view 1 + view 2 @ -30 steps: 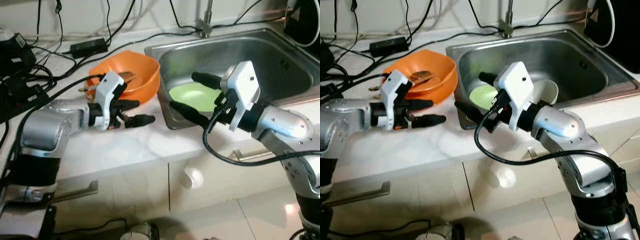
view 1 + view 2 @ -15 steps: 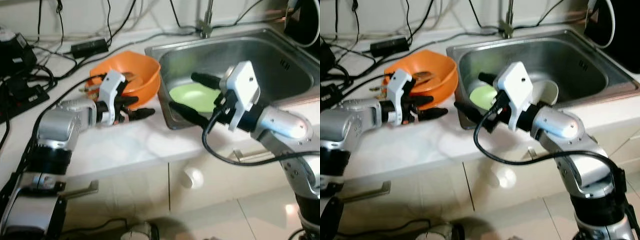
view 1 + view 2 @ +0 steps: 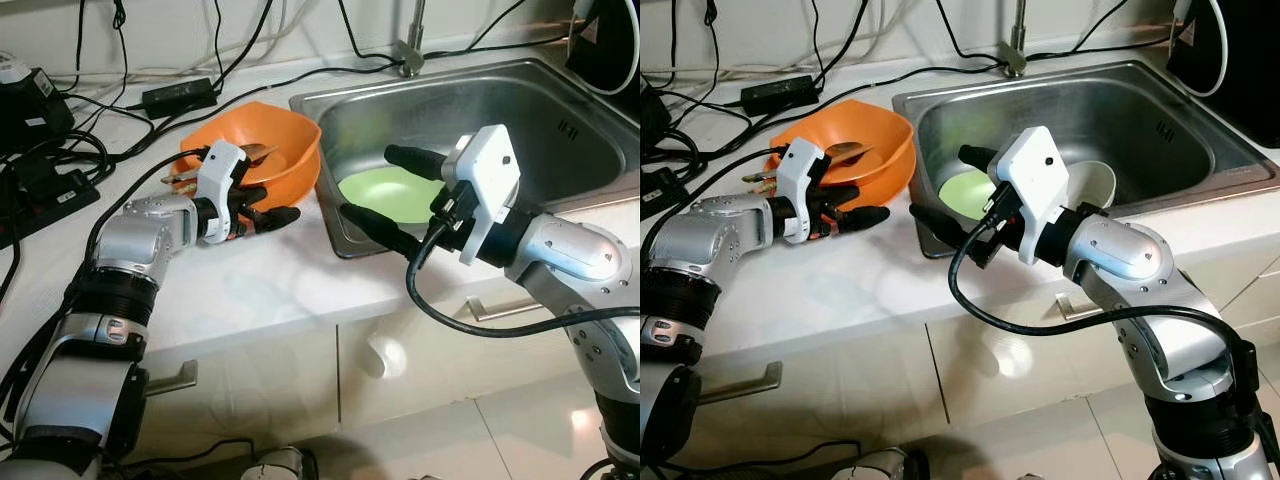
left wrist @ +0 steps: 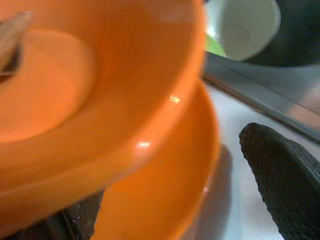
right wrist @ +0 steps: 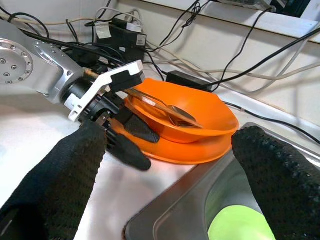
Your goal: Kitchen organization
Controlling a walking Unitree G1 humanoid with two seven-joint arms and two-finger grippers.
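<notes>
A round shiny orange bowl and plate sit stacked on the smooth white counter (image 3: 250,290) beside the metal sink (image 3: 520,110), with the open left gripper (image 3: 262,205) at their rim, right gripper (image 3: 385,190) open

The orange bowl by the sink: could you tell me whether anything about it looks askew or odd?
Yes. The orange bowl sits tilted on an orange plate rather than flat, close to the sink edge, with utensils lying loose inside it. The left gripper, open, is at its near rim.
</notes>
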